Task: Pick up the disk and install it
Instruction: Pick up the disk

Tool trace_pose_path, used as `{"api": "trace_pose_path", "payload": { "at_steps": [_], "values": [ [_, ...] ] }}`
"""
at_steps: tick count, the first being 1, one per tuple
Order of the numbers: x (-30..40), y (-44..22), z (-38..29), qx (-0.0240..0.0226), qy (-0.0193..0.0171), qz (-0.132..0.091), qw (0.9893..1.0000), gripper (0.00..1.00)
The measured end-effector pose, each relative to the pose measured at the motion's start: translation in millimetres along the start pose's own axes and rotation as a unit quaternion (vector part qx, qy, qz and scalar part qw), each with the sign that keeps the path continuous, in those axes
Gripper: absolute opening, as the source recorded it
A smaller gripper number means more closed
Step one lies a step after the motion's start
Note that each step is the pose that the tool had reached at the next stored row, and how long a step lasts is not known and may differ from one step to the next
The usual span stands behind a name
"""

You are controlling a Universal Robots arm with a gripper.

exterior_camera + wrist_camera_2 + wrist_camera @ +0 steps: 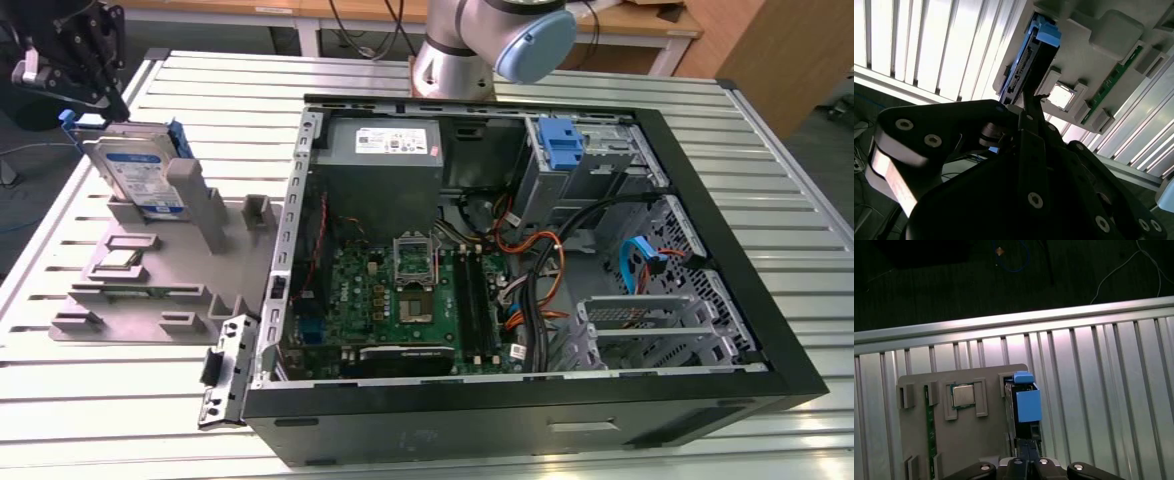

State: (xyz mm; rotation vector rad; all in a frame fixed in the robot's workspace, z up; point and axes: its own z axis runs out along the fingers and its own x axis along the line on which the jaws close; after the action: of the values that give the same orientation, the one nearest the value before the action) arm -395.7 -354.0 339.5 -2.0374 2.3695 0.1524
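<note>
The disk stands on edge in a slot of the grey holder on the exterior view's left, its white-and-blue label facing out and its blue carrier frame around the edges. My gripper hangs just above its top edge at the far upper left. In both wrist views the disk lies straight ahead of the gripper. The two black fingers run side by side, shut, with their tips at the disk's near edge. Nothing sits between them.
The open computer case takes up the middle and right, with motherboard, cables, grey power supply and a blue bracket in the drive bay. The holder also carries a processor chip and a green memory stick. The table is slatted metal.
</note>
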Motion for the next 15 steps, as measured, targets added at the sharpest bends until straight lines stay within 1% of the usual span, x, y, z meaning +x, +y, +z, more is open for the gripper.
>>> {"api": "trace_pose_path", "payload": {
  "at_steps": [10,12,13,15],
  "values": [
    [0.0,0.0,0.0,0.0,0.0,0.0,1.0,0.11],
    [0.0,0.0,0.0,0.0,0.0,0.0,1.0,0.23],
    [0.0,0.0,0.0,0.0,0.0,0.0,1.0,0.23],
    [0.0,0.0,0.1,0.0,0.0,0.0,1.0,0.35]
  ]
}}
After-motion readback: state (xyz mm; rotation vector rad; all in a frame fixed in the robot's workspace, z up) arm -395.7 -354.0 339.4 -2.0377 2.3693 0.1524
